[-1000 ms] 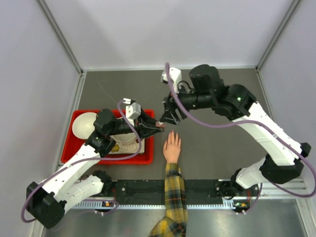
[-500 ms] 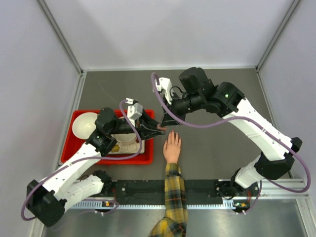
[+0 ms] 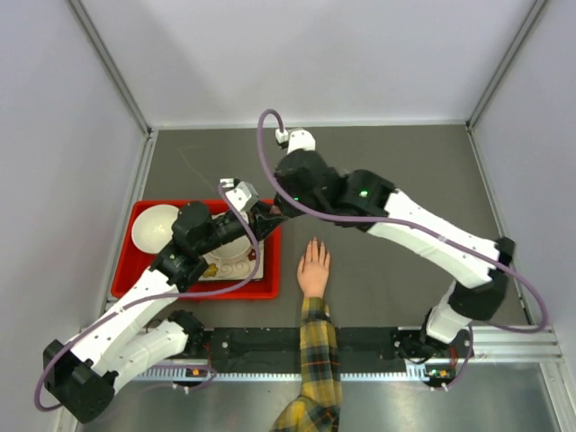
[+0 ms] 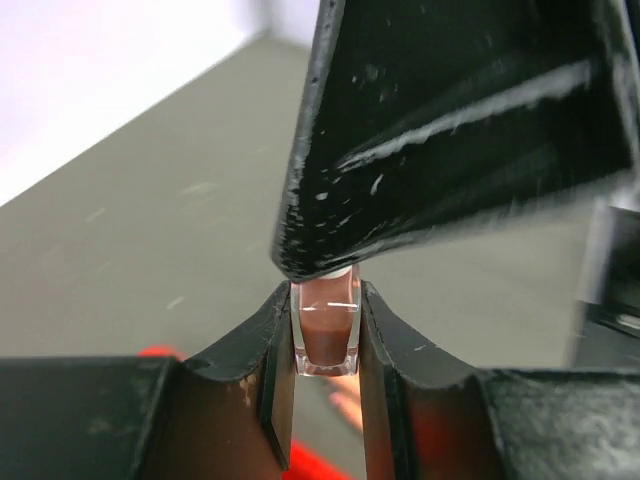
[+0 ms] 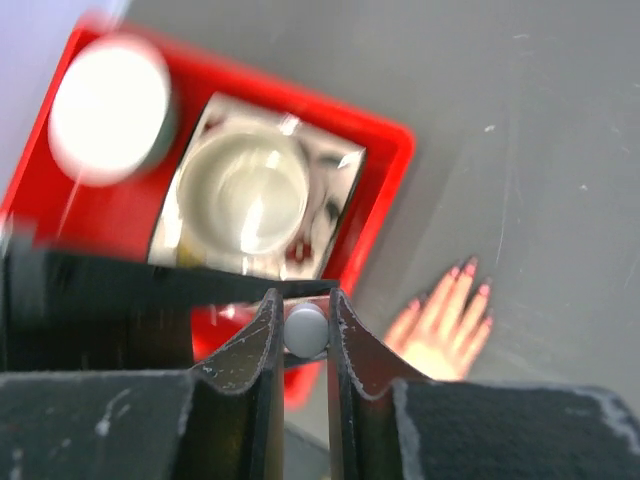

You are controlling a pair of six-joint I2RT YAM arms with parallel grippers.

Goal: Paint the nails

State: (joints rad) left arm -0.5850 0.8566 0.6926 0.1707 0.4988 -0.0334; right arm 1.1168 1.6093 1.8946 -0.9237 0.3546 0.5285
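1. Left gripper (image 4: 325, 300): clamped tight on bottle (image 4: 325, 340), small clear glass with red-brown polish inside. Held over far right corner of red tray (image 3: 198, 291).
2. Right gripper (image 5: 304, 300): closed around cap (image 5: 306, 331), pale and round, on top of that bottle.
3. Red tray: on left part of grey table (image 3: 387, 180), holding white bowl (image 3: 153, 227) and silver tray (image 5: 335, 165).
4. White bowl: far left corner of red tray, inside washed out by glare, contents unreadable.
5. Silver tray: just right of white bowl, carrying cream bowl (image 5: 243, 195). Glossy pale inside, contents unclear.
6. Hand (image 3: 313, 268): flat, palm down on table just right of red tray, fingers straight and slightly fanned. Plaid sleeve (image 3: 317, 360) behind.
7. Nails (image 5: 486, 290): at fingertips, pink-tinted in right wrist view, near both grippers but apart from them.
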